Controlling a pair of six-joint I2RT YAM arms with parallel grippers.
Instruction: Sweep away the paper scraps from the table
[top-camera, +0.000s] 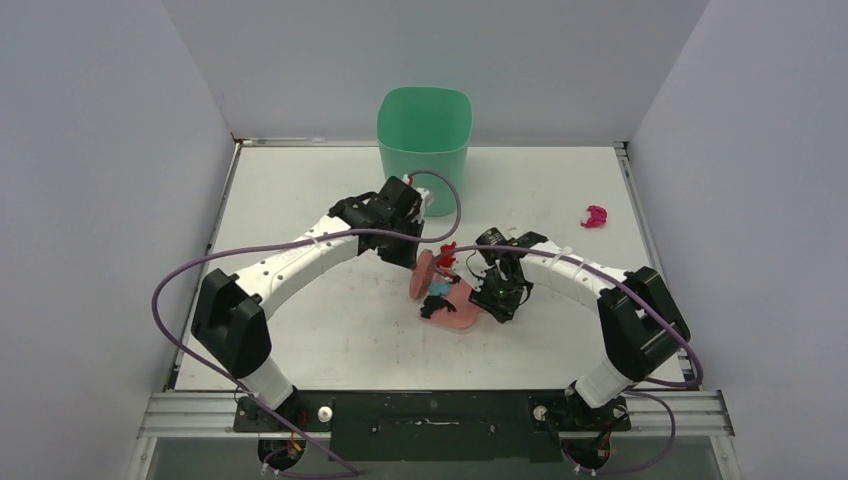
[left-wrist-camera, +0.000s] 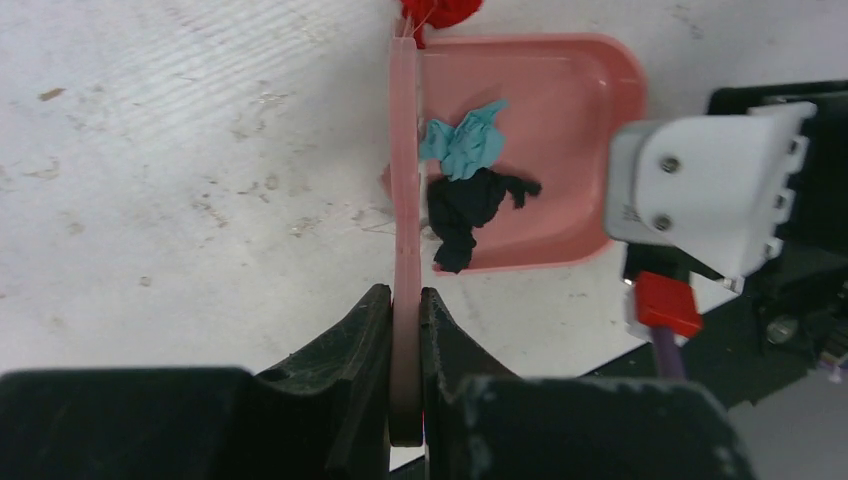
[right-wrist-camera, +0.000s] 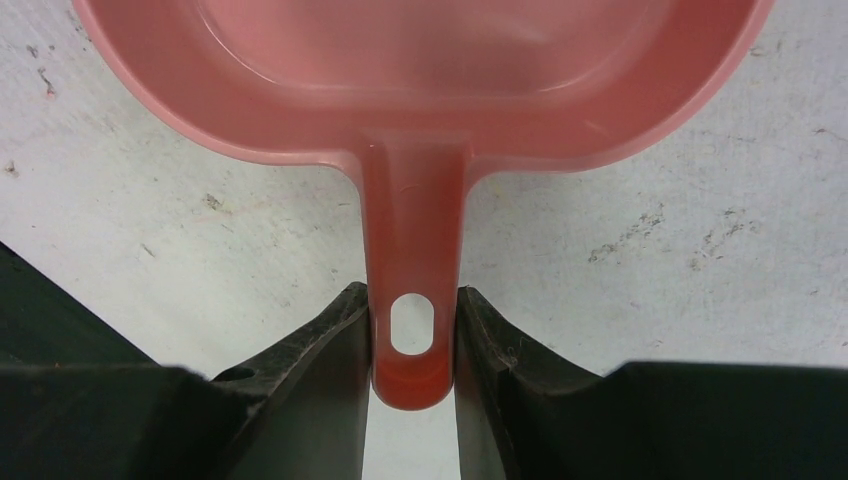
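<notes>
My left gripper (top-camera: 413, 252) (left-wrist-camera: 405, 300) is shut on the pink hand brush (top-camera: 423, 275) (left-wrist-camera: 404, 180), held edge-on at the mouth of the pink dustpan (top-camera: 462, 308) (left-wrist-camera: 570, 90). My right gripper (top-camera: 498, 296) (right-wrist-camera: 413, 300) is shut on the dustpan's handle (right-wrist-camera: 412, 250), and the pan rests on the white table (top-camera: 300, 190). A light blue scrap (left-wrist-camera: 465, 142) and a black scrap (left-wrist-camera: 468, 212) lie in the pan beside the brush. A red scrap (top-camera: 445, 254) (left-wrist-camera: 440, 10) sits at the brush's far end. A magenta scrap (top-camera: 595, 215) lies alone at the far right.
A green bin (top-camera: 424, 135) stands at the back centre of the table, just behind the left arm. Grey walls close in the left, back and right. A metal rail (top-camera: 430, 405) runs along the near edge.
</notes>
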